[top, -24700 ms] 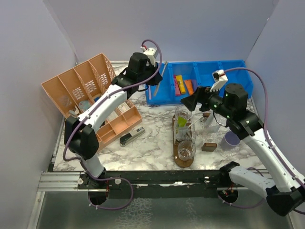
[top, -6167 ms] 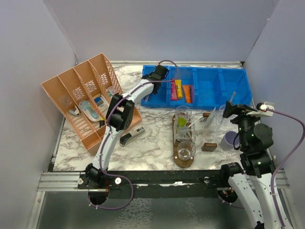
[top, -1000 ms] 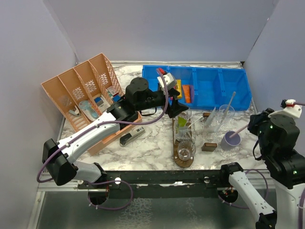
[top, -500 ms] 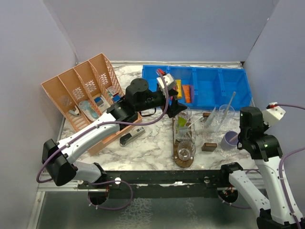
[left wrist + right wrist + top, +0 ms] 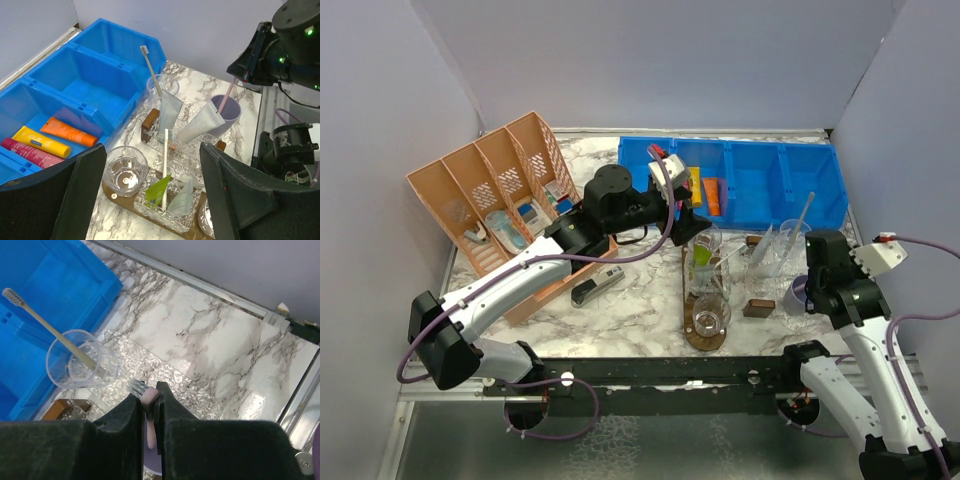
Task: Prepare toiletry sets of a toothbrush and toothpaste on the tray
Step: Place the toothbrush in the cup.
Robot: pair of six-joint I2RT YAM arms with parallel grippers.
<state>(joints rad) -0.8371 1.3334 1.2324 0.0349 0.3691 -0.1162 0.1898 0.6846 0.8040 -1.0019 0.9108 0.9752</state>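
**The right pincer grabs the pink toothbrush**

The right arm is not up high at the side any more. It has come down low over the purple cup (image 5: 798, 292), which stands on the table (image 5: 640, 305) to the right of the tray (image 5: 704, 343), not on it. The right pincer (image 5: 148, 405) is now closed tight on the pink toothbrush (image 5: 231, 92), just under the bristles. The bottom end of the brush is in the purple cup.

The left arm has moved toward the tray. The left pincer (image 5: 151, 150) hangs over the far end of the tray. It is wide open, with nothing in it.

The tray lies in the middle of the table. At its far end stands a clear cup (image 5: 124, 175) with nothing inside. Next to that cup, a white toothbrush (image 5: 165, 165) and a green tube (image 5: 159, 190) stand together, so one set looks done.

I think the pink brush is about to be let go in the purple cup.
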